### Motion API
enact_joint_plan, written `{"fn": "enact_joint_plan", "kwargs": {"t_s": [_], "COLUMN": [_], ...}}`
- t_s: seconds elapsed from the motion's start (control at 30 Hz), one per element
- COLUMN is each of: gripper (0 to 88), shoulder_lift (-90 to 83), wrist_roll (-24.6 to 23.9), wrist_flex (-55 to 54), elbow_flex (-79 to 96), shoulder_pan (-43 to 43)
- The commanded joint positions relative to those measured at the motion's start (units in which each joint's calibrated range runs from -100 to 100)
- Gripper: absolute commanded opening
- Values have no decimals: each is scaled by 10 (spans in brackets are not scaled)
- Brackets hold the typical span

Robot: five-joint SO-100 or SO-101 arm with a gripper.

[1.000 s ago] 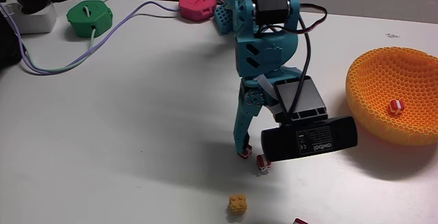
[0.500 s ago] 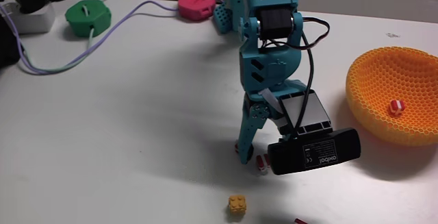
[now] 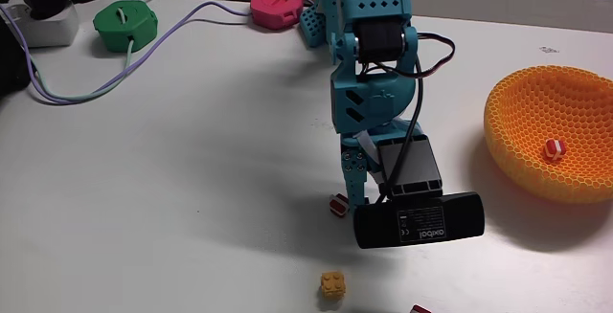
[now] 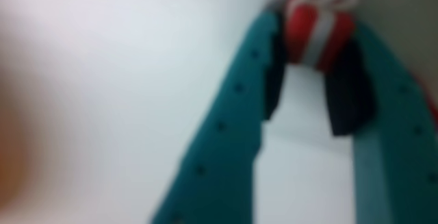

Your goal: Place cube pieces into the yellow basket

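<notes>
white table (image 3: 172,179) | claw (image 4: 316,42) clamped on cube piece (image 4: 318,38) between its tips | yellow basket (image 3: 517,136) well apart

Red white-banded cube piece (image 4: 317,30) pinched between jaws, another (image 3: 553,147) inside yellow mesh basket (image 3: 522,150)

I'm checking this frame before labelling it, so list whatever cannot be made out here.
- Gripper in the wrist view: badly blurred, so whether its fingers press the cube piece or only flank it is unclear.
- Fixed view: the black camera housing hides the fingertips.
- Red object at the fixed view's bottom edge: cut off, unidentifiable.
- Yellow basket: right side cropped by the frame edge.
</notes>
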Motion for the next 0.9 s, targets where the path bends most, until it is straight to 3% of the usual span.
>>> {"fn": "enact_joint_plan", "kwargs": {"t_s": [0.0, 0.17, 0.33, 0.53, 0.73, 0.87], "gripper": [0, 0, 0, 0, 2, 88], "shoulder_lift": [-5, 19, 20, 10, 10, 9], "wrist_roll": [5, 13, -73, -207, -266, -279], "wrist_flex": [69, 398, 599, 549, 514, 541], "elbow_flex": [-68, -416, -638, -560, -482, -490], "shoulder_pan": [-4, -15, -117, -278, -328, -356]}}
